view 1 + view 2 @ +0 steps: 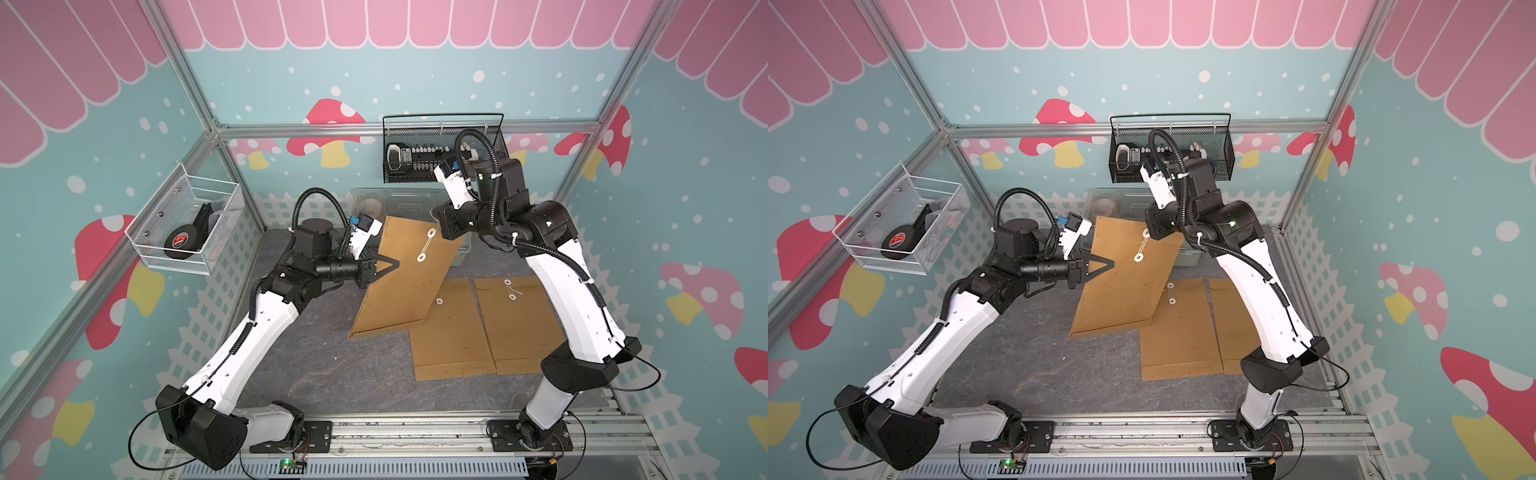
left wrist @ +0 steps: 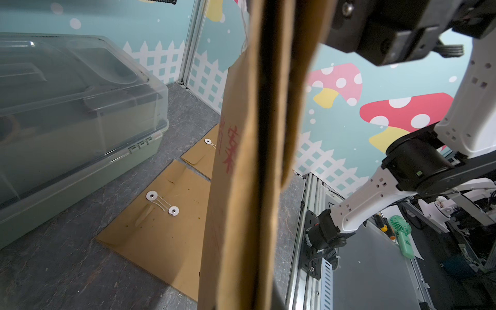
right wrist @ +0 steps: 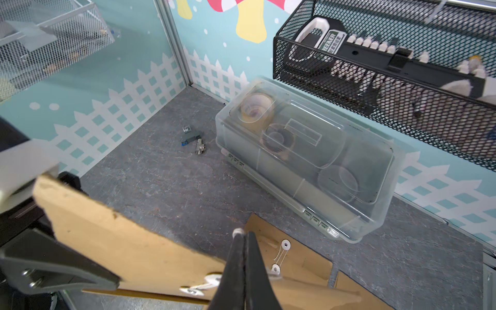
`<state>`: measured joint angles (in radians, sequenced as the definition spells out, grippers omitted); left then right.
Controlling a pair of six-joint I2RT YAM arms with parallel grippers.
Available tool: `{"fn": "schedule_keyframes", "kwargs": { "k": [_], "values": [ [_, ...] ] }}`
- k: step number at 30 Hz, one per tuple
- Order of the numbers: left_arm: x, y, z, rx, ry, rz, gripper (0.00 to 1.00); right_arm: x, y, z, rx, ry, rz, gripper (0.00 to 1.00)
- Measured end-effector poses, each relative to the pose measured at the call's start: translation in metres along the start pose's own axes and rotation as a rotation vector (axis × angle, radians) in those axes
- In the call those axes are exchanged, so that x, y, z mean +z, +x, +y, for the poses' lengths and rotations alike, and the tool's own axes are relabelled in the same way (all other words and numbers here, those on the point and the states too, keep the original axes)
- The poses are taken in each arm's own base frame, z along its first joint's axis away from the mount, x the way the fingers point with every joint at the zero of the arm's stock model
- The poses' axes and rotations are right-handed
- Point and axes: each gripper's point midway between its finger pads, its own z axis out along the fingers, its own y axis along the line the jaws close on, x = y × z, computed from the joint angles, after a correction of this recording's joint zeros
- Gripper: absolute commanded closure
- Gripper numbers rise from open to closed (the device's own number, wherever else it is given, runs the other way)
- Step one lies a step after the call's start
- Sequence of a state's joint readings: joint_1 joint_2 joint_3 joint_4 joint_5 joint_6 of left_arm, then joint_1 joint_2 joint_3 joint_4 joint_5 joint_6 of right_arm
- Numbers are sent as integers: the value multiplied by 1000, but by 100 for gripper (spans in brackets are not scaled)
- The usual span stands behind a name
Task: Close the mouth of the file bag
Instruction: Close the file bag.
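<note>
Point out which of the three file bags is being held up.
The tilted file bag, pinched by the left gripper; the other two file bags lie flat on the table.

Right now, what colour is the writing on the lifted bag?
Red writing on the brown file bag; clearest in the left wrist view.

Clear box (image 1: 395, 201) at back, black mesh basket (image 1: 399, 176) above, white basket (image 1: 158, 208) w/ tape roll (image 1: 180, 243) at left.

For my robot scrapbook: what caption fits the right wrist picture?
Shut right gripper at a corner of the lifted brown file bag, clear storage box beyond.
</note>
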<state>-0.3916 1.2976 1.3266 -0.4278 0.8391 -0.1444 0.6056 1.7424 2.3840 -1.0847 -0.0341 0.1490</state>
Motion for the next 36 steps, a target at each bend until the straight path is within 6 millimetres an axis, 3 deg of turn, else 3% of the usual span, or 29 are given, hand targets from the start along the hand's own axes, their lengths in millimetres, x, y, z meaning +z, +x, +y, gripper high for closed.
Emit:
{"fn": "schedule_keyframes", "kwargs": {
  "k": [8,13,23,26,36],
  "values": [
    [2,1,6,-8,-21,3,100,-4,5,5,-34,14,29,100],
    [4,2,8,-15,-28,7,100,-7,-1,20,-47,-34,11,100],
    [5,3,8,-18,-30,8,100,19,11,42,-44,-130,67,100],
    [5,2,8,-25,-33,7,100,23,17,49,-28,-164,79,100],
    [3,1,12,-66,-50,0,100,36,67,66,67,-267,103,100]
  ]
}}
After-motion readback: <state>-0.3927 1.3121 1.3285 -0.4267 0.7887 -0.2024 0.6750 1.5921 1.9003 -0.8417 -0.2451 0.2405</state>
